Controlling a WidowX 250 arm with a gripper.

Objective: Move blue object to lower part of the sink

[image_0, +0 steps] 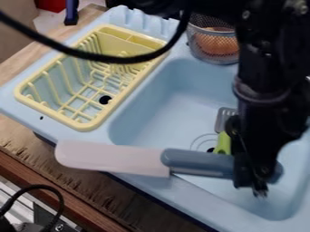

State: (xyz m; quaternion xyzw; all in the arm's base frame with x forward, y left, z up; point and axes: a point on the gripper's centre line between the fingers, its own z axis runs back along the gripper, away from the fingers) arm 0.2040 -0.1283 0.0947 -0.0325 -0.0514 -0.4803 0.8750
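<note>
Knife (165, 162): it has a blue handle and a pale, broad blade, and lies crosswise over the near edge of the light blue sink (181, 197). The handle is over the basin, while the blade points left across the rim, its rounded end reaching the outer edge. Whether the blade touches the rim cannot be told from this angle.

The gripper (259, 188) hangs down at the right, over the near part of the basin, and is closed on the handle; a short piece of handle sticks out on its right side. The black arm (263, 68) comes in from the top, and a black cable (130, 59) loops down in front of the yellow rack (91, 123).

The rack sits on the left side of the sink, beside the basin. At the back, near the arm, stands a mesh cup (212, 47) with an orange-brown thing (216, 41) inside. In the basin, next to the arm, are a grey slotted utensil (224, 118) and a green item (223, 143), both partly hidden. The green item is close to the drain (210, 150), just behind the handle in this view. The sink rests on a wooden counter (13, 136).
</note>
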